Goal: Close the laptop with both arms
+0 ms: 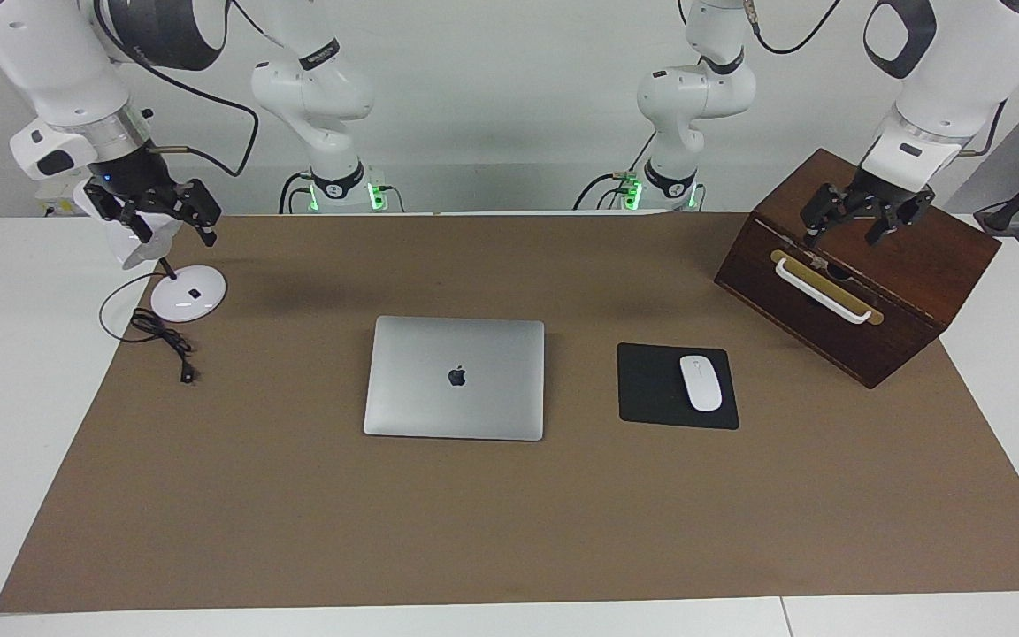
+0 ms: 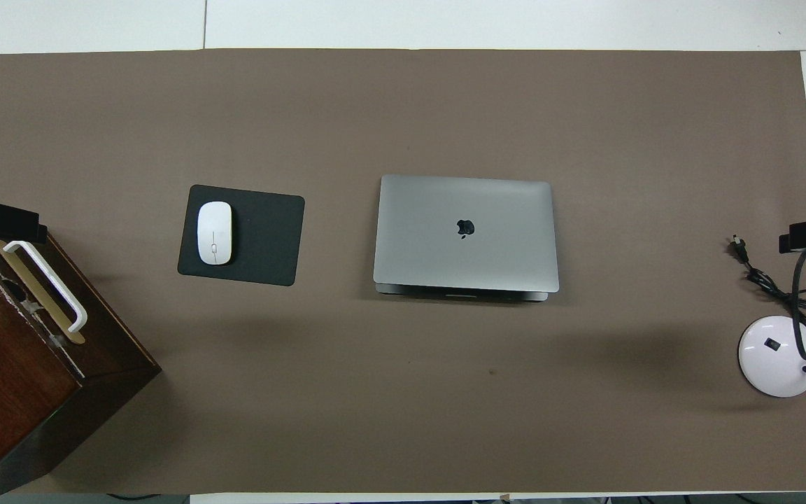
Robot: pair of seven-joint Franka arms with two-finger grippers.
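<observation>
White, jointed, with dark grey joint caps, both robot arms rise from bases at the robots' edge of the table and bend outward, one toward each end. The left arm's forearm descends steeply and its wrist points down; the left gripper (image 1: 863,223) hangs over the top of the dark brown wooden box with a white handle (image 1: 872,292), which stands at the left arm's end of the table. Its black fingers are spread apart and grasp nothing. The right arm mirrors this pose; the right gripper (image 1: 166,219) hangs over the white desk lamp with a round base (image 1: 188,293) at the right arm's end, fingers likewise released and empty. A black cable (image 1: 163,341) trails from the lamp base onto the brown paper table cover (image 1: 509,531).

Farther from the robots, at the middle of the cover, lies the thin silver-grey metal laptop (image 1: 455,378), well apart from both grippers. Its lid is down, apple logo facing up; the overhead view shows the base edge just under the lid. Beside the laptop, toward the left arm's end, lies the black rectangular mouse pad (image 1: 651,389) with the white oval mouse (image 1: 701,382) resting on it.
</observation>
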